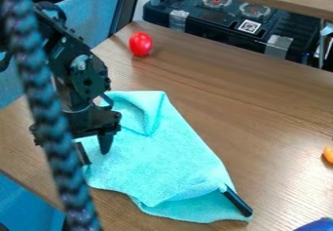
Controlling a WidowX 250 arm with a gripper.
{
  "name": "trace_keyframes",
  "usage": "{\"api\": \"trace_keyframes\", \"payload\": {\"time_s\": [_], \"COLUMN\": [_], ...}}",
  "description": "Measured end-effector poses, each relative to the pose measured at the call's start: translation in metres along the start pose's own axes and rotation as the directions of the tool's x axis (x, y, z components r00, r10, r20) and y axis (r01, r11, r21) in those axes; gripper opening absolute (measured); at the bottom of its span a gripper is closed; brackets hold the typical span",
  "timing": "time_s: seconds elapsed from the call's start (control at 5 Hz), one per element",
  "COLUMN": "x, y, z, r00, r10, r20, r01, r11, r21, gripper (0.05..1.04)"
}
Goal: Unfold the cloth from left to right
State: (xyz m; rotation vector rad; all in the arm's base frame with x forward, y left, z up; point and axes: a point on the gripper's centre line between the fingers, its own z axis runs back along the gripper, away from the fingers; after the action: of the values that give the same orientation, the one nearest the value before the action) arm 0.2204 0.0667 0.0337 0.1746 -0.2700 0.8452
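Turquoise cloth (162,162) slants before us, long axis upper left to lower right. We see the hand's (94,151) fingers apart.

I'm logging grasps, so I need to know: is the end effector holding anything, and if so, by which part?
Nothing is held: the end effector has its fingers apart at the left edge of the cloth.

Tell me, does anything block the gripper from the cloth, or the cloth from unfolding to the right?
Nothing visible stands between the gripper and the cloth. In the view, a black handle lies at the cloth's lower right corner and may hinder unfolding.
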Motion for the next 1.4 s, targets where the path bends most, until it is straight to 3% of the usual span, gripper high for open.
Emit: {"api": "trace_keyframes", "payload": {"time_s": [0.6, 1.0, 1.2, 1.4], "x": [-0.008, -0.012, -0.008, -0.005], "y": [0.017, 0.012, 0.005, 0.000], "z": [0.003, -0.010, -0.015, -0.017], "r00": [0.999, 0.999, 1.000, 0.999], "r10": [-0.029, -0.027, -0.030, -0.032], "r20": [-0.025, -0.018, 0.004, 0.018], "r01": [0.030, 0.028, 0.030, 0.031], "r11": [0.999, 0.998, 0.997, 0.997], "r21": [0.014, 0.059, 0.073, 0.073], "gripper": [1.000, 0.994, 0.934, 0.644]}}
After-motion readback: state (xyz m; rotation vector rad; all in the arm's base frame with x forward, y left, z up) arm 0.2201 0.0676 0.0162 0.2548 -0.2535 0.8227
